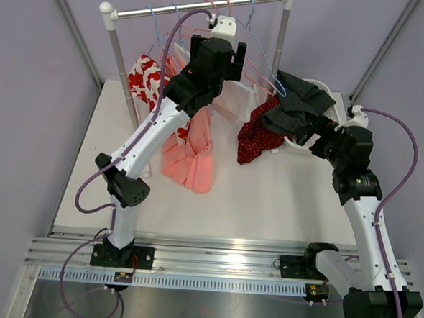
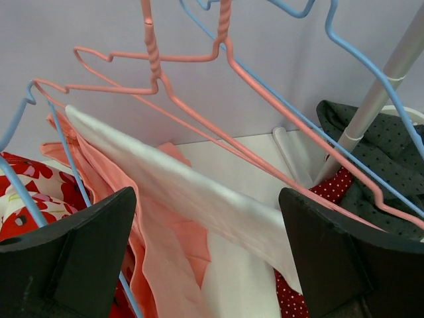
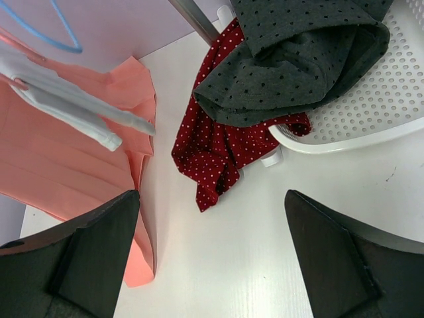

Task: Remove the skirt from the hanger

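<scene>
A salmon pleated skirt (image 1: 191, 154) hangs from the rack and trails onto the table; it also shows in the left wrist view (image 2: 165, 265) and the right wrist view (image 3: 59, 165). A white garment (image 2: 192, 199) is draped over a pink wire hanger (image 2: 199, 126). My left gripper (image 2: 209, 255) is open up at the hangers (image 1: 232, 59), one finger on each side of the white garment and not touching it. My right gripper (image 3: 212, 258) is open and empty above bare table, by the basket (image 1: 315, 136).
A white perforated basket (image 3: 377, 112) at the right holds a dark grey dotted garment (image 3: 291, 59) and a red dotted one (image 3: 225, 146) spilling onto the table. A red‑and‑white floral garment (image 1: 145, 79) hangs at the left. Blue hangers (image 2: 371, 59) and the rack post (image 2: 377, 99) stand close.
</scene>
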You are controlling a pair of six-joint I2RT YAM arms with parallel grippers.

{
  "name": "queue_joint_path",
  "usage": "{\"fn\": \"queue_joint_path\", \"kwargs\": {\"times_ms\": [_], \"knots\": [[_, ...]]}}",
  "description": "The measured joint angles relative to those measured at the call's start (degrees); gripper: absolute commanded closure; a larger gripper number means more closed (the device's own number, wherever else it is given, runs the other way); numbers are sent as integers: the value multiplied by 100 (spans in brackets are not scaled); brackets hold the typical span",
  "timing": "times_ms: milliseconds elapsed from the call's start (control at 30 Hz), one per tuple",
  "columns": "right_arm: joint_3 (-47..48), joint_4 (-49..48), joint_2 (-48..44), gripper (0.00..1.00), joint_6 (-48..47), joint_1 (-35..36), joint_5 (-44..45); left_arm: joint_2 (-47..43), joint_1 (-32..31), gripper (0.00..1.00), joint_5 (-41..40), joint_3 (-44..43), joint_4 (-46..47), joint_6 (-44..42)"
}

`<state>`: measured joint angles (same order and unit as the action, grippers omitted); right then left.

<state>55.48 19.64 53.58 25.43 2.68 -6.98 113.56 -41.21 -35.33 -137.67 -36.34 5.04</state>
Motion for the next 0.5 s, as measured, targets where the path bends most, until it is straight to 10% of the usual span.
{"fn": "queue_joint_path", "kwargs": {"times_ms": [500], "knots": [[-81,-48,116,2,-31,103,2,168,216,13,221,101,391,348]]}}
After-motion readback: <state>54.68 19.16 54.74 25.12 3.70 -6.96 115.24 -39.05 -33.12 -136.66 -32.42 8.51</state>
